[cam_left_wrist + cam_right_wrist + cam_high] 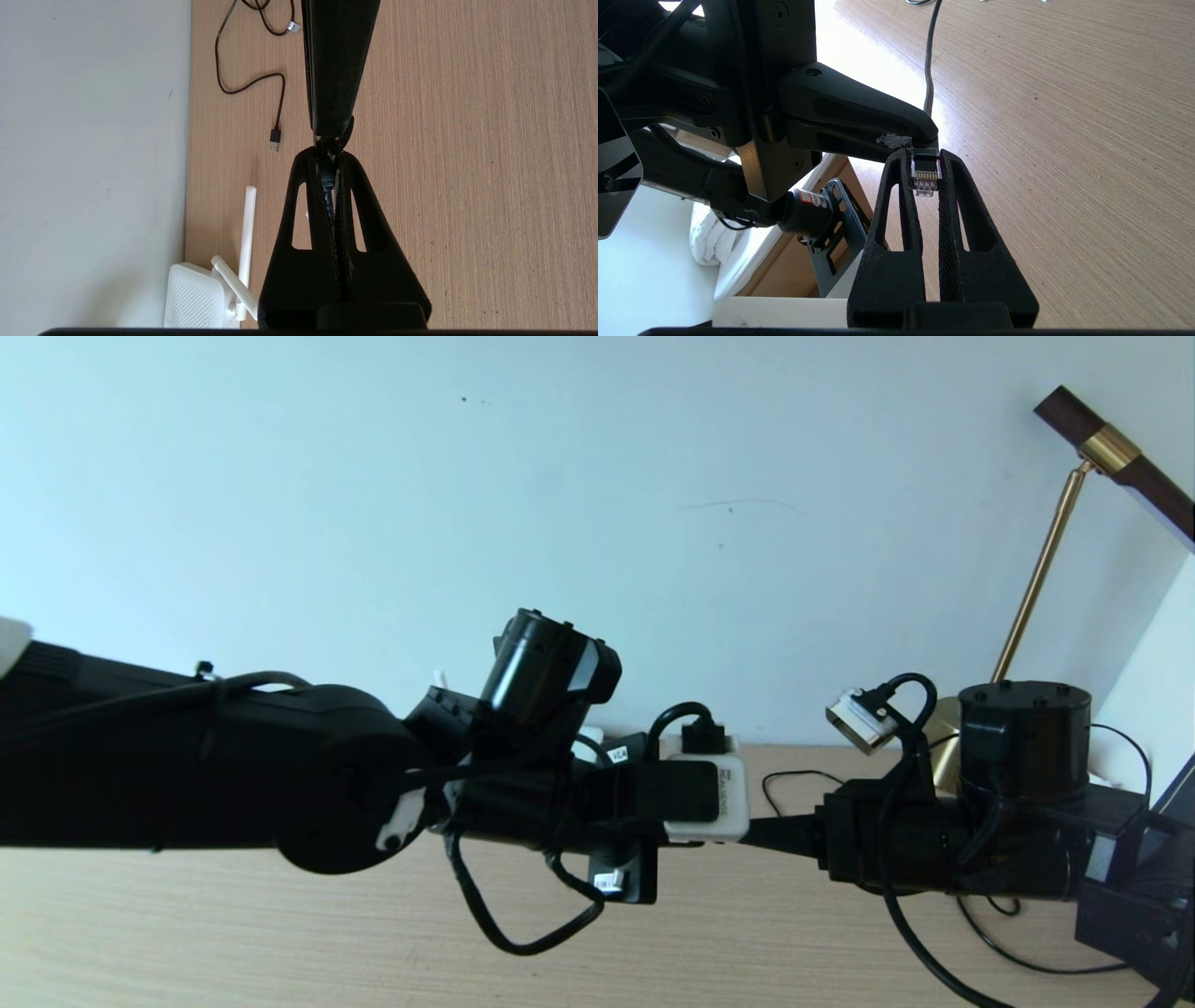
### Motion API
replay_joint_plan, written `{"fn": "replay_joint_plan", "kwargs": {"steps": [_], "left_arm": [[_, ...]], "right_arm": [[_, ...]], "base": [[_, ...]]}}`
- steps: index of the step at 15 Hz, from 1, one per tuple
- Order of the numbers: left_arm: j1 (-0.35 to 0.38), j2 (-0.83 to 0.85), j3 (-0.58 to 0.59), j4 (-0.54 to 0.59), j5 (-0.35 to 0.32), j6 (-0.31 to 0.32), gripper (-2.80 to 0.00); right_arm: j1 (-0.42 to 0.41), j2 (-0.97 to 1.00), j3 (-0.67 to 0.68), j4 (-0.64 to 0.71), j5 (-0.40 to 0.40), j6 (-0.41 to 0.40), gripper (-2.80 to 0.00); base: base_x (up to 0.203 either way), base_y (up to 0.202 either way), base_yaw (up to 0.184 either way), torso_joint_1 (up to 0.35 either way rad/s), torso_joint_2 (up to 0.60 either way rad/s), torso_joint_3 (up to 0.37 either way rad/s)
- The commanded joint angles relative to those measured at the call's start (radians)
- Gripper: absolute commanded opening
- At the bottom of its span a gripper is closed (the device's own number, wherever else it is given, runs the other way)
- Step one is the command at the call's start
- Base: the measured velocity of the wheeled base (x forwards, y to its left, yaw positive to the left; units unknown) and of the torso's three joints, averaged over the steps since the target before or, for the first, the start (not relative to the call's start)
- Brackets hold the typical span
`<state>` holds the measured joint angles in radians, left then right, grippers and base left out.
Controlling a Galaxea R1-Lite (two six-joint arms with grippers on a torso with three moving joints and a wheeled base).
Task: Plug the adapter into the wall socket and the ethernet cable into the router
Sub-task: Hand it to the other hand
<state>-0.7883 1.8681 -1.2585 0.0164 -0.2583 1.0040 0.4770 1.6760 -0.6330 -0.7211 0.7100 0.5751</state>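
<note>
**Both sets of fingers pinched on the same plug: looks like a handover**

Fingers first: the right gripper has its fingertips closed down on the clear clip plug of the ethernet cable, and the left gripper is squeezed onto the black boot of that same plug from the opposite side. My read is a mid-air handoff, so the plug ends up held in a better orientation for pushing into a port.

Head view: the two arms meet tip to tip above the wooden table, left gripper coming from the left, right gripper from the right. The contact point sits behind the left arm's white wrist camera, so the plug itself is hard to pick out here.

Left wrist view: the left fingers are nearly fully closed with the black cable running up between them, the right finger meeting them head-on. The router stands down by the wall with its antennas up, well apart from the plug, so that part isn't done yet. A thinner USB cable lies loose nearby.

Right wrist view: gold contacts face the camera, plug held level between both grips.

Adapter and wall socket: can't spot either.
</note>
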Motion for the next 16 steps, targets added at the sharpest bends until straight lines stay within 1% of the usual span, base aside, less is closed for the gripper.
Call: {"fn": "replay_joint_plan", "kwargs": {"steps": [1,5,10,11,12,13,16], "left_arm": [[0.000,0.002,0.001,0.004,0.001,0.005,-2.80],[0.000,-0.002,0.004,0.004,0.005,0.005,-2.80],[0.000,-0.004,0.002,0.003,0.011,-0.010,-2.80],[0.000,-0.007,0.005,0.009,0.010,-0.023,-2.80],[-0.002,-0.012,0.007,0.012,0.008,-0.030,-0.37],[-0.003,-0.014,0.013,0.011,0.008,-0.032,0.00],[-0.006,-0.017,0.014,0.004,0.008,-0.042,0.00]], "right_arm": [[-0.001,-0.002,-0.001,-0.008,0.005,0.003,-2.80],[0.000,-0.002,-0.001,-0.008,0.005,0.003,-2.80],[-0.001,-0.002,-0.001,-0.008,0.003,0.003,-2.80],[-0.001,-0.002,0.001,-0.008,0.003,0.003,-2.80],[-0.001,-0.002,0.002,-0.008,0.003,0.003,-2.80],[-0.001,-0.002,0.003,-0.008,0.003,0.003,-2.80],[-0.001,-0.002,0.004,-0.008,0.003,0.005,-2.80]], "base": [[0.000,0.000,0.000,0.000,0.00,0.000],[0.000,0.000,0.000,0.000,0.00,0.000],[0.000,0.000,0.000,0.000,0.00,0.000],[0.000,0.000,0.000,0.000,0.00,0.000],[0.000,0.000,0.000,0.000,0.00,0.000],[0.000,0.000,0.000,0.000,0.00,0.000],[0.000,0.000,0.000,0.000,0.00,0.000]]}}
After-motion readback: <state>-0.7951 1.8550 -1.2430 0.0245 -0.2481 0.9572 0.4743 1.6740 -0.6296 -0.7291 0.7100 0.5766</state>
